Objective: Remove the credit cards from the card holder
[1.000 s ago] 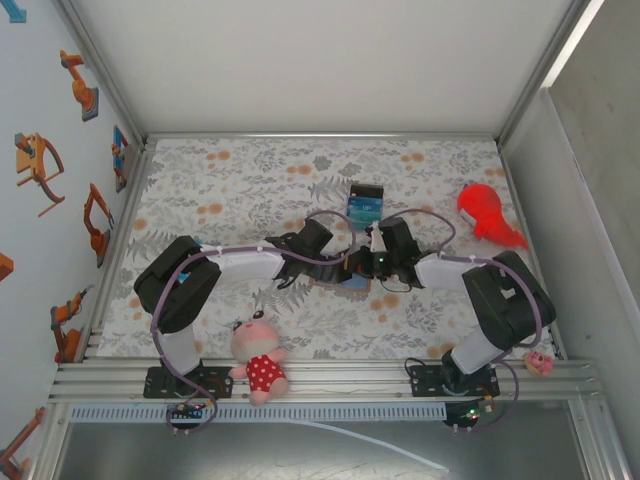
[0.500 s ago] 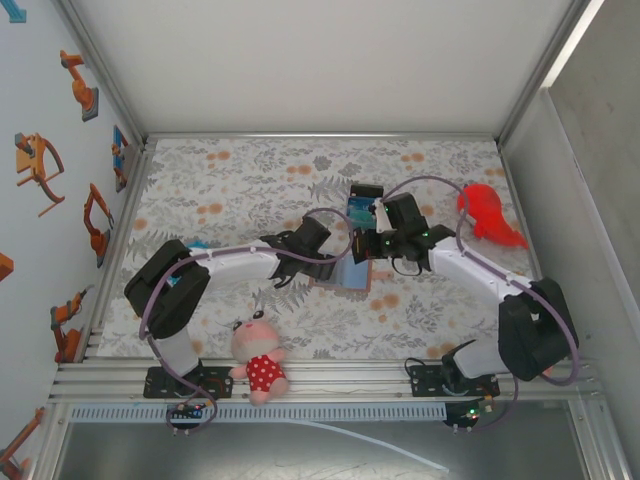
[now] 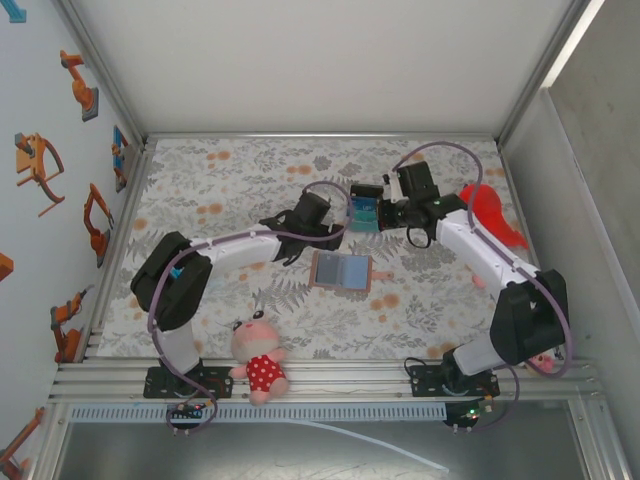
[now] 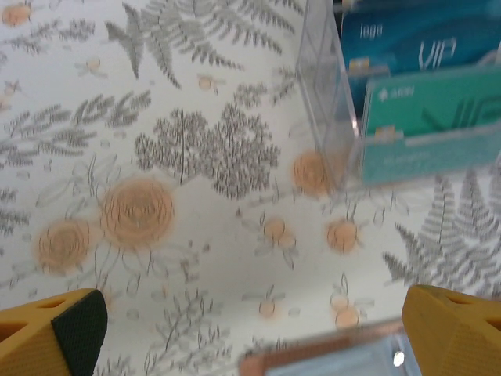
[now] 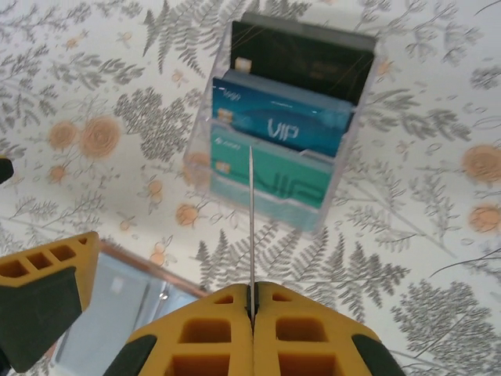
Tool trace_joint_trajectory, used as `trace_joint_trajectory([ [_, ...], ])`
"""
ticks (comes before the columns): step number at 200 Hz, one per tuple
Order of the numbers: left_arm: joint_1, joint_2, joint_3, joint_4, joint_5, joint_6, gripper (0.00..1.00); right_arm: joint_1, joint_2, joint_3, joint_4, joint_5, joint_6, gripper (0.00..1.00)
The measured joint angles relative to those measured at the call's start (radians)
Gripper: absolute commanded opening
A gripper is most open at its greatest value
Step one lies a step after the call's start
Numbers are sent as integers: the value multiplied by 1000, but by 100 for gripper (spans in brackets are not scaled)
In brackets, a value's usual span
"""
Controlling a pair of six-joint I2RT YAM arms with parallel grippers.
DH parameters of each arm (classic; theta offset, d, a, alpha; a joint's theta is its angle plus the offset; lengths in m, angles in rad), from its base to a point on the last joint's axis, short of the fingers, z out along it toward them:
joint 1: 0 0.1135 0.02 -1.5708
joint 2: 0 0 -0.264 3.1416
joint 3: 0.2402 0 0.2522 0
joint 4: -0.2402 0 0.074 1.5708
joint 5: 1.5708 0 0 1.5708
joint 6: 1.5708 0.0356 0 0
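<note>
Right wrist view puts your right gripper (image 5: 252, 304) front and centre. Its yellow jaws are pressed together on a credit card (image 5: 250, 219), which you see edge-on as a hairline rising from the pinch. The card is stiff, glossy plastic and the bite takes just its lower edge, so I'd judge it liable to pivot or slide if you swing hard or brush anything.

Just beyond it is the card stand (image 5: 266, 205), a clear stepped rack, hard and slick, with a black, a blue and a teal card in tiers. If you are heading for a slot there, the card's corner could catch the front lip or a seated card. The rack looks light and sits loose on the cloth, so a snag might tip or shove it.

Your left gripper (image 4: 254, 333) hangs wide open and holds nothing, low over the table and close beside that rack, so a careless sweep could knock it too.

The card holder (image 3: 341, 270) lies opened flat on the flower-printed tablecloth (image 3: 220, 190), on the near side of both grippers and unheld. It is thin, with a pinkish-tan rim and a smooth blue-grey inside. A paler rectangle shows in it, perhaps another card, but I cannot tell. Being soft and unpinned, it may slide when you next pull on it.
</note>
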Motion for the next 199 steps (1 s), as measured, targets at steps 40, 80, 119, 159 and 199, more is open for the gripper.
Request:
trace_joint_trajectory([
  [40, 17, 100, 103, 12, 47, 44, 97, -55, 6, 13, 2, -10, -10, 0],
  [80, 18, 195, 182, 1, 91, 92, 97, -90, 17, 13, 4, -31, -10, 0],
  [119, 33, 242, 209, -16, 111, 103, 97, -109, 39, 13, 5, -55, -10, 0],
  [159, 51, 263, 227, -25, 114, 106, 97, -121, 65, 29, 11, -82, -17, 0],
  [199, 58, 303, 266, -32, 114, 110, 97, -122, 107, 72, 30, -105, -42, 0],
])
